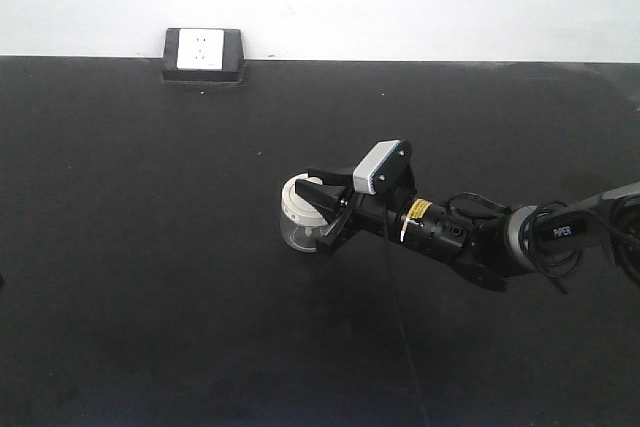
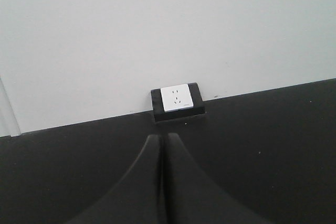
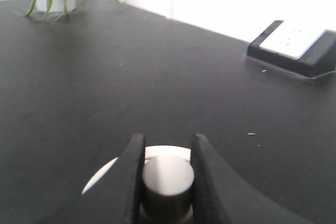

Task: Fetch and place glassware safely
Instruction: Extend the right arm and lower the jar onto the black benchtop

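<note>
So the left gripper [image 2: 163, 182] has its black fingers pinched together on nothing, aimed at the white wall socket in its black housing [image 2: 176, 100]. Mid-table, the small squat clear glass jar with the cream-white lid [image 1: 300, 215] stands on the black tabletop [image 1: 150, 277]. The right gripper [image 3: 167, 179] is clamped on its lid knob, table edges well apart from it.

Even, diffuse room light; the black table [image 1: 150, 247] reads matte with no hard shadows or glare. White wall [image 2: 157, 30] at 12 o'clock is bright, nearly blown out in the right wrist view. Near fingers [image 3: 131, 177] and the lid knob [image 3: 167, 182] at 6 o'clock are soft, out of focus.
</note>
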### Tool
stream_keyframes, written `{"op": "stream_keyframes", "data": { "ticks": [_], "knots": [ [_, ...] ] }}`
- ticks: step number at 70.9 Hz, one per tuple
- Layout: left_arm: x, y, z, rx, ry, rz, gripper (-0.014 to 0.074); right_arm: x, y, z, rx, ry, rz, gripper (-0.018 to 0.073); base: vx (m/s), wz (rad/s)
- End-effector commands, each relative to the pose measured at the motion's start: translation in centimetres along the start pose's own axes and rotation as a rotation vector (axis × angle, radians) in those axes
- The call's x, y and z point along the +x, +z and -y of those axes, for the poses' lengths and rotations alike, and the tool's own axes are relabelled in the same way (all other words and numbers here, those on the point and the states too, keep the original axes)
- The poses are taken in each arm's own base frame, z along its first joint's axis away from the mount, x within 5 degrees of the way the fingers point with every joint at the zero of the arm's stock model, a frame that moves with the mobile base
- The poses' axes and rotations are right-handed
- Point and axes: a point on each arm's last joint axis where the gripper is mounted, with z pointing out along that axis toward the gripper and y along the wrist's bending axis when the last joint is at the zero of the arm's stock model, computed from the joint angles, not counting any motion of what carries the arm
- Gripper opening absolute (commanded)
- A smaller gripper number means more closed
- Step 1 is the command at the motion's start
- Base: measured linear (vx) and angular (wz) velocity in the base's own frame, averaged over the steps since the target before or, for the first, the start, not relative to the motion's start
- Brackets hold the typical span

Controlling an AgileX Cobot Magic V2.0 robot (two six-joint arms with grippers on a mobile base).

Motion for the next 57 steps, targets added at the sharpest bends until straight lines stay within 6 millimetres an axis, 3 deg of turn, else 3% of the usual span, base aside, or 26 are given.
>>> {"op": "stream_keyframes", "data": {
  "ticks": [1, 18, 29, 37, 57],
  "knots": [
    [-1.67, 0.05, -0.22, -0.012, -0.012, 0.110, -0.0007, -2.77, -0.02, 0.64, 0.019, -0.051, 0.123, -0.0001, 0.00, 0.00],
    [-1.67, 0.05, -0.22, -0.012, -0.012, 0.110, -0.0007, -2.47, 0.01, 0.60, 0.014, -0.053, 0.120, 0.0008, 0.00, 0.00],
    [-1.67, 0.05, -0.22, -0.012, -0.012, 0.110, -0.0007, -2.46, 0.01, 0.57, 0.010, -0.055, 0.120, 0.0069, 0.00, 0.00],
    [-1.67, 0.05, -0.22, -0.012, -0.012, 0.110, -0.0007, -2.46, 0.01, 0.57, 0.010, -0.055, 0.120, 0.0181, 0.00, 0.00],
    [-1.67, 0.05, -0.22, -0.012, -0.012, 0.110, -0.0007, -2.47, 0.01, 0.58, 0.012, -0.055, 0.120, 0.0606, 0.00, 0.00]
  ]
}}
